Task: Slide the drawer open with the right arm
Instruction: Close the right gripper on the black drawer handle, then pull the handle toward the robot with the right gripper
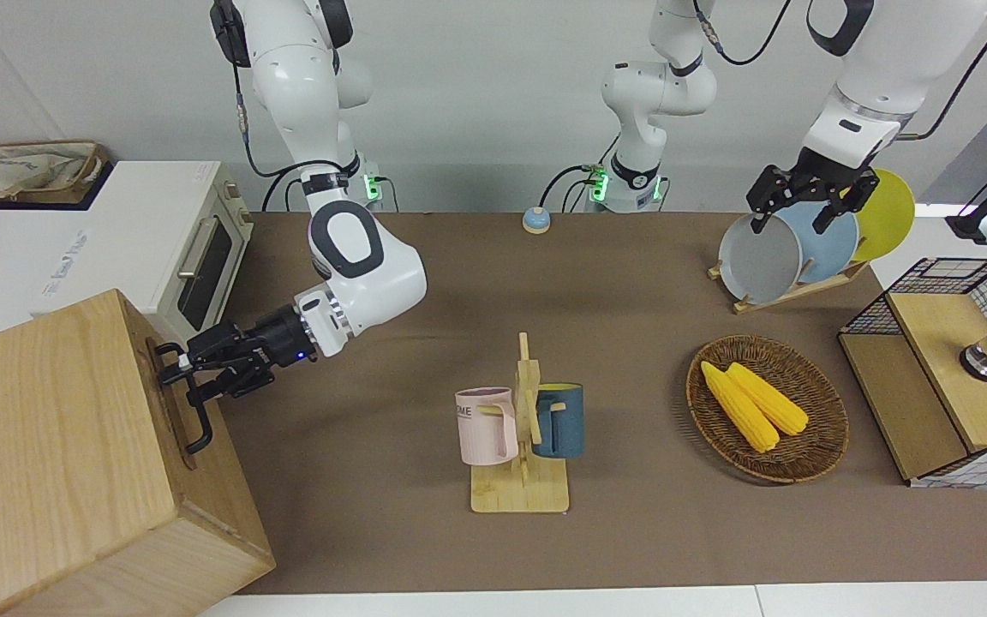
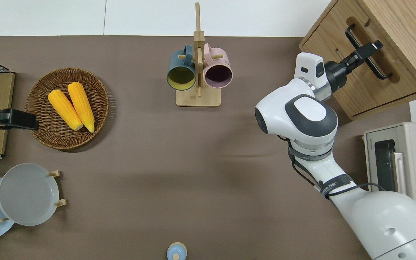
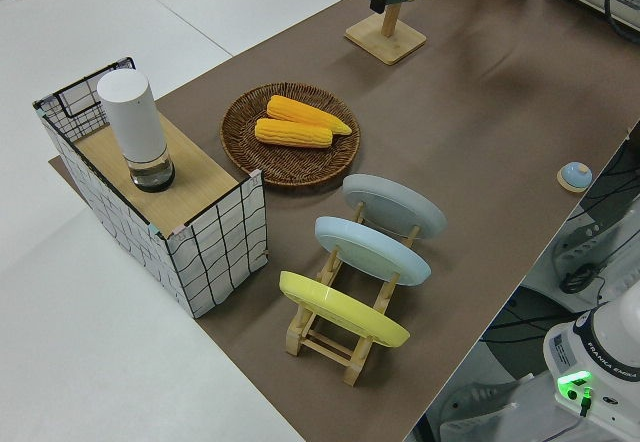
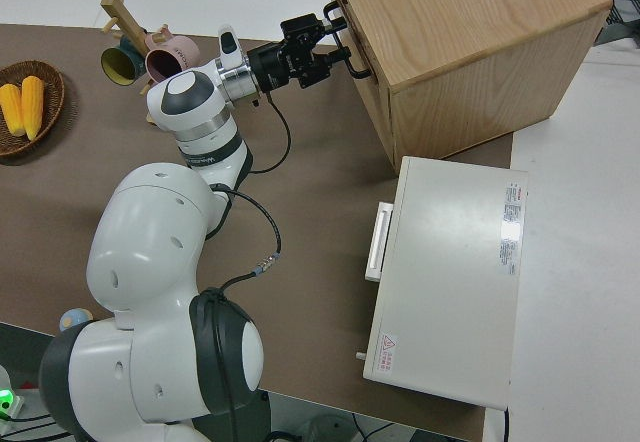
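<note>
I have the right gripper (image 1: 189,370) reaching sideways at the drawer (image 2: 363,77) in the wooden box (image 1: 48,463) at the right arm's end of the table, its fingers set around the bar handle (image 1: 194,403) so a straight pull should draw it out; I can't tell if they've clamped. The drawer looks closed. The left arm is parked. The basket (image 1: 819,446) holds two corn cobs (image 1: 752,404).

front, overhead, two side views
</note>
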Available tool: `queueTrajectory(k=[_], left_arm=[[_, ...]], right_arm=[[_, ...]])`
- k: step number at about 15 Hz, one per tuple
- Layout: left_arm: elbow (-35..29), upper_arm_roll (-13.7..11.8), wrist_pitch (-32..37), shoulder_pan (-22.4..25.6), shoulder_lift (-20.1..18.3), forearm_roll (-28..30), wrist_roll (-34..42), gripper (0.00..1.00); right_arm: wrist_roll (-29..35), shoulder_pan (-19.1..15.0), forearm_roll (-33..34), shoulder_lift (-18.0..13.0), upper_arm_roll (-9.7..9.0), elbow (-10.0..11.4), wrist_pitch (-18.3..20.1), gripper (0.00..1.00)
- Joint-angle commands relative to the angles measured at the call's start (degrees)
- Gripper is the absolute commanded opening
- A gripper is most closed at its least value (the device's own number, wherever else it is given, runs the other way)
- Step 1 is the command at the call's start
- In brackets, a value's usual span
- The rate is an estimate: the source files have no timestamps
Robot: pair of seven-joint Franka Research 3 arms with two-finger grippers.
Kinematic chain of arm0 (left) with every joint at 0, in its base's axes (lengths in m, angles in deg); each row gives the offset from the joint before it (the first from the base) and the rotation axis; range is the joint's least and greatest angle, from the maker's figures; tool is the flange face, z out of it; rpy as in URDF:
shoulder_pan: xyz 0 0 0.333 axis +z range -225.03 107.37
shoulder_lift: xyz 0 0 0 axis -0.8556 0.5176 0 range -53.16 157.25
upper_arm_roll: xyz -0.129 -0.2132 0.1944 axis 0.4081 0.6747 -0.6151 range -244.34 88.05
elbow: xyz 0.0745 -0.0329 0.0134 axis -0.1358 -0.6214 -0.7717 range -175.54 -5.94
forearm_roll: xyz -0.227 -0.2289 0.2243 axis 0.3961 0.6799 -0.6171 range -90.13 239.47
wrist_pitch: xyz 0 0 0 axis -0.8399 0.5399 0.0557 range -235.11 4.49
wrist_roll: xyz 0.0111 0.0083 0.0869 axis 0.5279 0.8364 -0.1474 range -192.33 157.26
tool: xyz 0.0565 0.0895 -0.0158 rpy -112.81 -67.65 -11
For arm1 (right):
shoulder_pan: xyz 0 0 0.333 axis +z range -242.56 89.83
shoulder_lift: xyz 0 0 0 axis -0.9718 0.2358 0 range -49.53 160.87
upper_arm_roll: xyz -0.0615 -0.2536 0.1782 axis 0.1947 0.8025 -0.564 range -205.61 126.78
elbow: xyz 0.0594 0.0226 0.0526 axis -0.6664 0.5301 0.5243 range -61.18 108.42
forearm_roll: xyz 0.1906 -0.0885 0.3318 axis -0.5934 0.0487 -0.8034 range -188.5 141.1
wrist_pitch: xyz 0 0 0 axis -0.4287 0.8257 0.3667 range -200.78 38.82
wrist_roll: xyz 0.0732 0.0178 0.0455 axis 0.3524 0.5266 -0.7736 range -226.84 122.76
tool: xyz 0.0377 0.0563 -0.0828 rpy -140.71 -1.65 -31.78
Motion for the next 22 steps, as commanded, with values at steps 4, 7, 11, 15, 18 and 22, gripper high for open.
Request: queueTrajectory(k=[4, 7, 11, 15, 18, 22], left_arm=[[1.2, -1.0, 0.0, -1.0, 0.8, -0.7, 0.4, 1.0], [1.2, -1.0, 0.0, -1.0, 0.8, -0.6, 0.4, 1.0], [1.2, -1.0, 0.0, -1.0, 0.8, -0.7, 0.4, 1.0], [1.2, -1.0, 0.0, -1.0, 0.8, -0.7, 0.4, 1.0], [1.2, -1.0, 0.0, -1.0, 0.8, -0.7, 0.4, 1.0], [1.2, -1.0, 0.0, -1.0, 0.8, -0.7, 0.4, 1.0]], right_arm=[[0.5, 1.5, 2.7, 1.3, 0.16, 0.5, 3.1, 0.0], [-1.0, 3.2, 2.2, 1.2, 0.07, 0.5, 4.9, 0.0], [-1.2, 6.9, -1.2, 1.0, -0.28, 0.4, 9.3, 0.0], [-1.2, 11.8, -5.1, 0.8, -0.45, 0.0, 14.6, 0.0], [-0.4, 14.9, -8.7, 0.4, -0.81, -0.2, 18.6, 0.0], [-0.3, 18.3, -10.9, 0.3, -0.89, -1.4, 20.8, 0.0]])
